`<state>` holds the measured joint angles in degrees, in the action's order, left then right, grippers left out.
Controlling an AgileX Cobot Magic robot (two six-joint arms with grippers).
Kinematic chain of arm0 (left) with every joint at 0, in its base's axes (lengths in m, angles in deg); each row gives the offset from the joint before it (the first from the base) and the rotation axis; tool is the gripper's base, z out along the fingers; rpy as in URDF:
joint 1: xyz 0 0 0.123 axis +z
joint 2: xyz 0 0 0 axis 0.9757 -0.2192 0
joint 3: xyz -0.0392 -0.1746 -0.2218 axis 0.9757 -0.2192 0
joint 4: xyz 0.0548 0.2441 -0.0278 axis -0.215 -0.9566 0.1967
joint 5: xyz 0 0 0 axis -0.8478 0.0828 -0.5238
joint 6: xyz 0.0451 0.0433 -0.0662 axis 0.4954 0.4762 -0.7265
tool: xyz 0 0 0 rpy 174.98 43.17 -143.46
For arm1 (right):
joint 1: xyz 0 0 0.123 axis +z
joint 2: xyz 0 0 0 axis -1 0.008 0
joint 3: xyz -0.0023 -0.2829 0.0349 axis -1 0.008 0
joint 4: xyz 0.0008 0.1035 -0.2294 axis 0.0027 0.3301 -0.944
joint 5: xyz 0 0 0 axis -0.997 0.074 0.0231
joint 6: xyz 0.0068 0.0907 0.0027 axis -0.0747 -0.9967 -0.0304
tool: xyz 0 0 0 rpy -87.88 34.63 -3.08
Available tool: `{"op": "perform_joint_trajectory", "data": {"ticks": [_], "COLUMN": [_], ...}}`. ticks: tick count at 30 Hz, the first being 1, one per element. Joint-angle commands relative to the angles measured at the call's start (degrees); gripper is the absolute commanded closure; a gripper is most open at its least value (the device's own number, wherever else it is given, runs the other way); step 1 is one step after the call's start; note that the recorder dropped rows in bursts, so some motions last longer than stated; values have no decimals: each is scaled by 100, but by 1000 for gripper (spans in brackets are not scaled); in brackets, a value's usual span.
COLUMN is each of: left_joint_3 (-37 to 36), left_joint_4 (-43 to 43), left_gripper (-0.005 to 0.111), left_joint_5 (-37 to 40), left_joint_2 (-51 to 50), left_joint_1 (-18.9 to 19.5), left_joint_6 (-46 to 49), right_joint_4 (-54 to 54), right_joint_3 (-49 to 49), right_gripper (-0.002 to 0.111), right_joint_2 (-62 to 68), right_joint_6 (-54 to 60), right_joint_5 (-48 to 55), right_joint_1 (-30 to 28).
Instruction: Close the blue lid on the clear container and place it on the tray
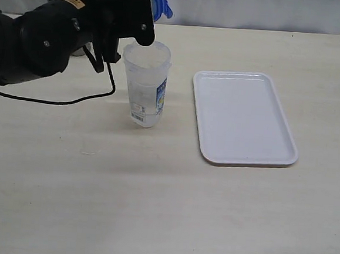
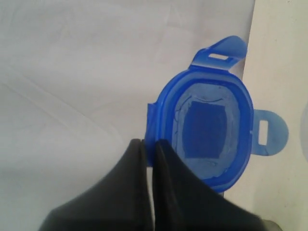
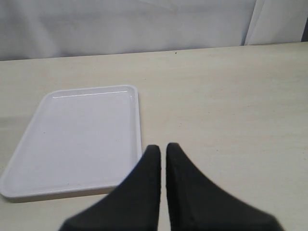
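The blue lid [image 2: 211, 130] is pinched at its rim by my left gripper [image 2: 150, 143], which is shut on it; two flaps stick out on the far side. In the exterior view the lid [image 1: 160, 5] hangs in the air just behind and above the open mouth of the clear container [image 1: 145, 87], which stands upright on the table with its label facing front. The white tray [image 1: 197, 114] lies flat to the container's right. My right gripper [image 3: 162, 147] is shut on nothing, well above the table beside the tray's [image 3: 139, 120] edge; it is outside the exterior view.
The bulky black left arm [image 1: 47, 35] fills the upper left of the exterior view, and its black cable [image 1: 72, 101] loops over the table left of the container. A grey object [image 1: 80, 50] is mostly hidden behind the arm.
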<state>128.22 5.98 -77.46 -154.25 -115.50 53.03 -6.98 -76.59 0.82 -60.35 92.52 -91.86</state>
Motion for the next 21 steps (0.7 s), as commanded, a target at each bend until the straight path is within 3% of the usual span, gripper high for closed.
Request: {"op": "perform_joint_trajectory", "data": {"ticks": [1,21], "left_joint_3": [46,46], "left_joint_4": [443,1231], "left_gripper": [107,107], "left_joint_5": [-125,-379], "left_joint_2": [45,45], "left_joint_1": [-191,-455], "left_joint_6": [311,717], "right_joint_4": [-49,-49], "right_joint_3": [12,12], "right_gripper": [104,104], "right_joint_2": [-8,-8], "right_joint_6": [47,47], "right_joint_5": [-15,-15], "right_joint_1": [-23,-23]}}
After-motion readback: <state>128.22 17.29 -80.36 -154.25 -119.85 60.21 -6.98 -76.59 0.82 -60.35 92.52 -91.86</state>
